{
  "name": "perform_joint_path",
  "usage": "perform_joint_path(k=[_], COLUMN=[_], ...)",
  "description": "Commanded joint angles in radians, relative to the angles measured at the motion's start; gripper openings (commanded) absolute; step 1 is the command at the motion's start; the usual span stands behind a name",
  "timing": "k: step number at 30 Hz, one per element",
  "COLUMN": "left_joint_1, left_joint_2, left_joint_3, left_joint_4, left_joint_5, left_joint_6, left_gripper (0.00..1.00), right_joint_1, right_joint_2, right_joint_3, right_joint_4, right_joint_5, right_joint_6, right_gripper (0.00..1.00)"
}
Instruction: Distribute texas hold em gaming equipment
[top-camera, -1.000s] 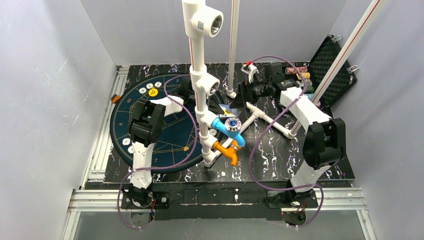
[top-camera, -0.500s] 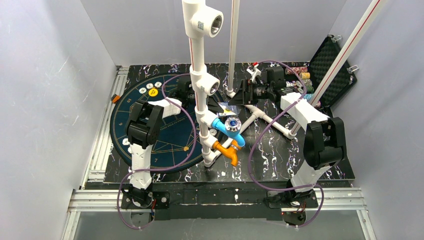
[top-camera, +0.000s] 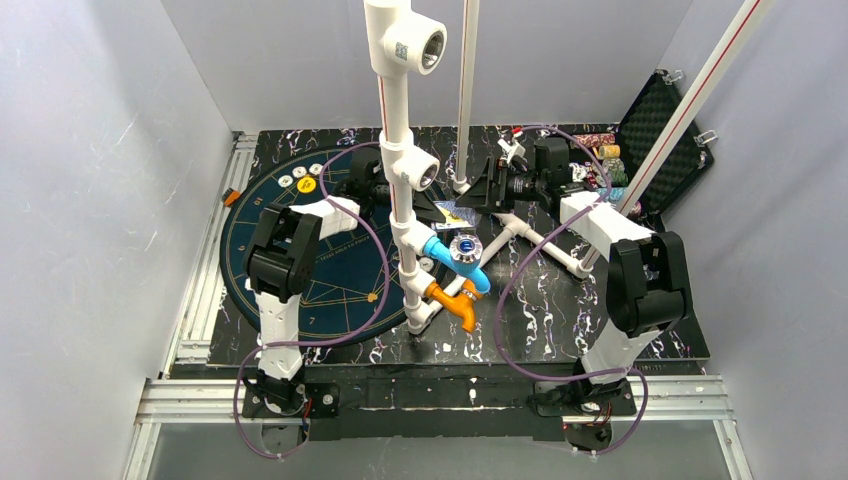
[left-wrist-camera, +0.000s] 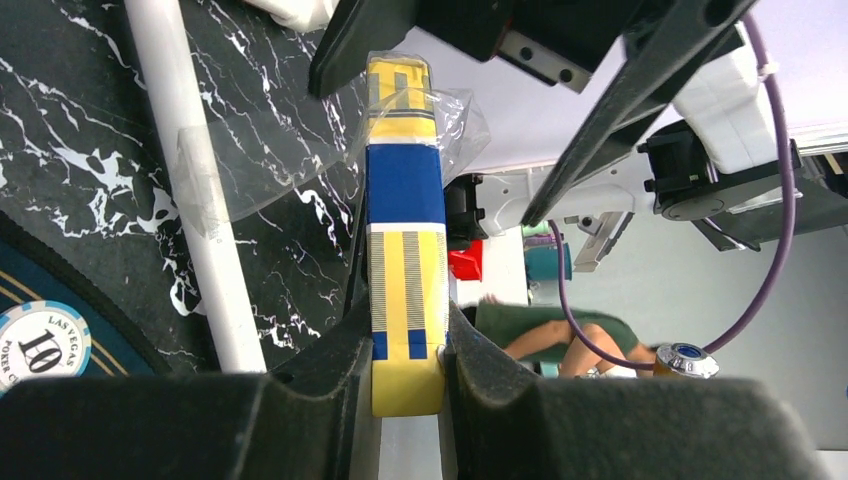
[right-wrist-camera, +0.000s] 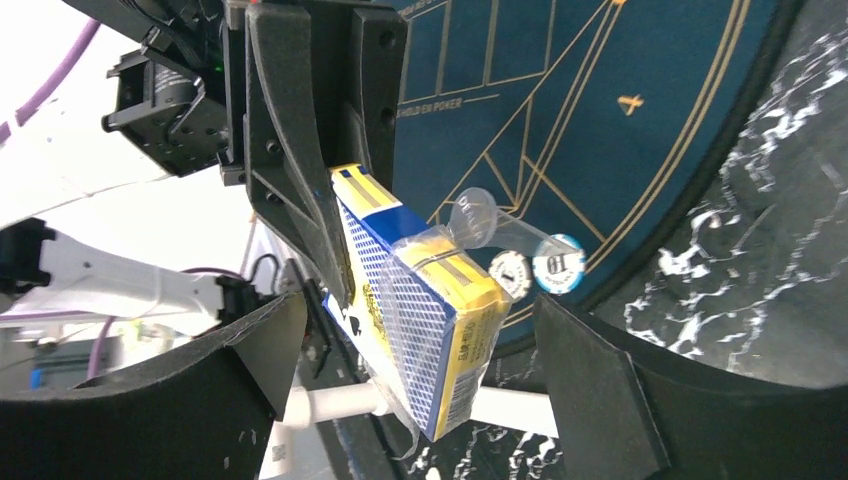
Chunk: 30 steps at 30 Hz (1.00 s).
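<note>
A yellow and blue pack of playing cards (left-wrist-camera: 405, 250) in loose clear wrap is held off the table, with my left gripper (left-wrist-camera: 405, 372) shut on its near end. From above, the pack (top-camera: 456, 213) shows just right of the white pipe stand. My right gripper (right-wrist-camera: 420, 318) stands open around the pack's (right-wrist-camera: 425, 310) other end, with a gap on each side. Two poker chips (right-wrist-camera: 538, 268) lie at the rim of the round blue poker mat (right-wrist-camera: 560, 120). Another chip (left-wrist-camera: 35, 345) marked 10 shows in the left wrist view. White and yellow chips (top-camera: 301, 178) lie on the mat's far edge.
A tall white pipe stand (top-camera: 400, 160) with blue and orange fittings (top-camera: 455, 270) rises mid-table between the arms. White pipes (top-camera: 540, 245) lie across the marbled black table. An open black case (top-camera: 655, 130) with stacked chips (top-camera: 600, 152) sits back right.
My right gripper has swung left and now brackets the pack held by the left gripper. The left arm has drawn the pack slightly left.
</note>
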<state>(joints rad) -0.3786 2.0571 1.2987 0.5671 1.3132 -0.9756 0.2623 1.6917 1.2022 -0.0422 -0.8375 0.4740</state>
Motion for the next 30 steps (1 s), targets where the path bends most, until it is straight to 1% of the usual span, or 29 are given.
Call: perform_joint_path(k=[1, 3, 6, 8, 9, 11, 16, 20, 21, 22, 24, 25, 27, 29, 30], left_joint_1=[0.003, 0.003, 0.003, 0.003, 0.004, 0.003, 0.004, 0.004, 0.004, 0.005, 0.009, 0.012, 0.019, 0.032, 0.038], left_joint_2=[-0.073, -0.047, 0.015, 0.058, 0.074, 0.081, 0.067, 0.062, 0.063, 0.064, 0.059, 0.049, 0.02, -0.025, -0.052], left_joint_3=[-0.021, -0.031, -0.029, -0.016, -0.015, -0.021, -0.04, -0.046, -0.048, -0.049, -0.063, -0.074, -0.09, -0.1, -0.105], left_joint_4=[0.196, 0.323, 0.618, 0.744, 0.772, 0.787, 0.787, 0.785, 0.781, 0.77, 0.716, 0.668, 0.508, 0.283, 0.189], left_joint_5=[0.035, 0.027, 0.012, 0.002, -0.002, -0.003, 0.0, -0.005, -0.007, -0.008, -0.019, -0.025, -0.038, -0.069, -0.09], left_joint_6=[-0.144, -0.257, -0.51, -0.634, -0.664, -0.673, -0.665, -0.66, -0.659, -0.653, -0.617, -0.579, -0.454, -0.292, -0.216], left_gripper=[0.0, 0.0, 0.0, 0.0, 0.0, 0.0, 0.0, 0.0, 0.0, 0.02, 0.18, 0.25, 0.35, 0.46, 0.53], right_joint_1=[0.009, 0.018, 0.036, 0.038, 0.038, 0.037, 0.037, 0.037, 0.037, 0.037, 0.037, 0.037, 0.037, 0.037, 0.037], right_joint_2=[0.016, 0.018, 0.025, 0.028, 0.031, 0.034, 0.03, 0.033, 0.033, 0.032, 0.027, 0.022, 0.006, -0.003, -0.009], right_joint_3=[-0.07, -0.092, -0.115, -0.128, -0.13, -0.13, -0.143, -0.151, -0.152, -0.15, -0.15, -0.151, -0.154, -0.152, -0.153], right_joint_4=[0.307, 0.379, 0.448, 0.506, 0.533, 0.561, 0.59, 0.608, 0.61, 0.61, 0.61, 0.609, 0.59, 0.567, 0.553], right_joint_5=[-0.098, -0.108, -0.121, -0.121, -0.123, -0.124, -0.117, -0.121, -0.122, -0.128, -0.13, -0.127, -0.113, -0.105, -0.101], right_joint_6=[0.24, 0.3, 0.359, 0.403, 0.426, 0.449, 0.47, 0.493, 0.495, 0.497, 0.502, 0.502, 0.495, 0.483, 0.476], right_gripper=[0.91, 0.88, 0.83, 0.76, 0.71, 0.64, 0.49, 0.36, 0.29, 0.18, 0.04, 0.01, 0.01, 0.01, 0.01])
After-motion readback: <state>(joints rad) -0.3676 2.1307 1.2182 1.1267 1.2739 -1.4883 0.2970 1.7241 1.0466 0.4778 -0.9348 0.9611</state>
